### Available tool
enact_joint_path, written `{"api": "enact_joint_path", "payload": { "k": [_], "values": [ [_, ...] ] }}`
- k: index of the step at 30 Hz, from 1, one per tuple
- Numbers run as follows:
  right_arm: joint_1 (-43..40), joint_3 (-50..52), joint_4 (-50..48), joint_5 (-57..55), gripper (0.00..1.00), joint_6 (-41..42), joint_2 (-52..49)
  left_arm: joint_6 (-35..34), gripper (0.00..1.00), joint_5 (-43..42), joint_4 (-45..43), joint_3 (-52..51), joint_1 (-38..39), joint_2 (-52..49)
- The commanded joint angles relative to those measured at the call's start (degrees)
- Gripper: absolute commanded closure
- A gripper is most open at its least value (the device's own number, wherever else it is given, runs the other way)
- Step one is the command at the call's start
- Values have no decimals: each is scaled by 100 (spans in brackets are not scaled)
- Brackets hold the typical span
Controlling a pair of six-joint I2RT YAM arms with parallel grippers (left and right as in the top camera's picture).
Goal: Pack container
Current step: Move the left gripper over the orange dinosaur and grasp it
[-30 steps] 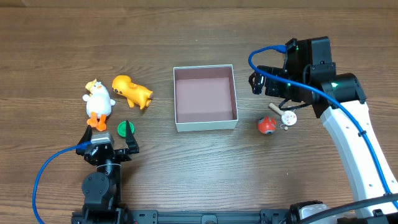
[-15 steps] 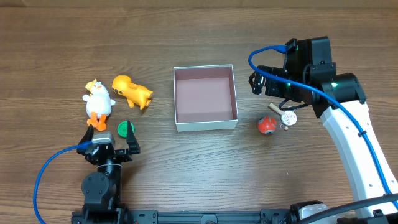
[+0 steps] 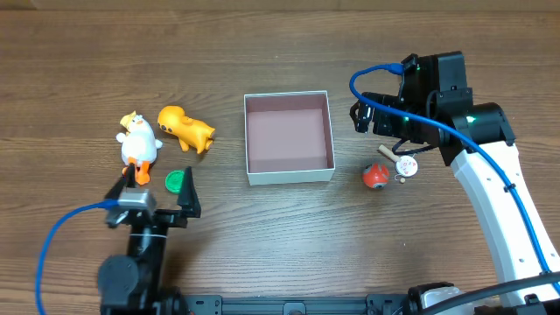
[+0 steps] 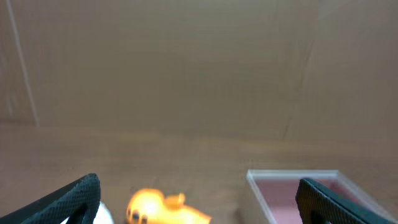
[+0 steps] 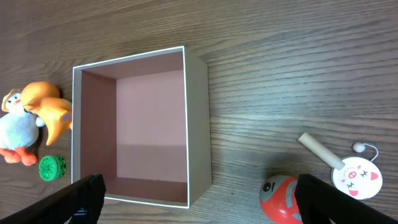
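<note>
The container (image 3: 290, 176), a square white-walled box with a maroon inside, stands empty mid-table; it also shows in the wrist views (image 4: 292, 175) (image 5: 198, 124). Left of it lie a white duck (image 3: 137, 144), an orange toy (image 3: 185, 128) and a green disc (image 3: 177, 181). To its right are a red ball (image 3: 375, 177) and a pig-faced rattle (image 3: 404, 164). My left gripper (image 3: 154, 188) is open, just nearer the table's front edge than the duck and disc, holding nothing. My right gripper (image 3: 360, 116) hangs open above the table just right of the container, with nothing between its fingers.
In the left wrist view the orange toy (image 4: 163, 209) lies low between the open fingers of the left gripper (image 4: 199, 205). The right wrist view looks down past the right gripper (image 5: 204, 199) at the red ball (image 5: 283, 198), rattle (image 5: 354, 175) and green disc (image 5: 51, 167).
My left arm has risen and tipped a little toward the toys, so its gripper looks larger from overhead. The right arm and all objects have stayed put.
</note>
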State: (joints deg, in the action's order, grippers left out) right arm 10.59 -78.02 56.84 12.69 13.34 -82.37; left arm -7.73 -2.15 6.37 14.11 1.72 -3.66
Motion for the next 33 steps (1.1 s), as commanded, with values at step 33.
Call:
{"api": "enact_joint_path", "payload": {
  "k": [33],
  "values": [
    [33,-146,-9,26,0,22,4,-2730,0,-15,5790,7976,-57,-8382]
  ]
}}
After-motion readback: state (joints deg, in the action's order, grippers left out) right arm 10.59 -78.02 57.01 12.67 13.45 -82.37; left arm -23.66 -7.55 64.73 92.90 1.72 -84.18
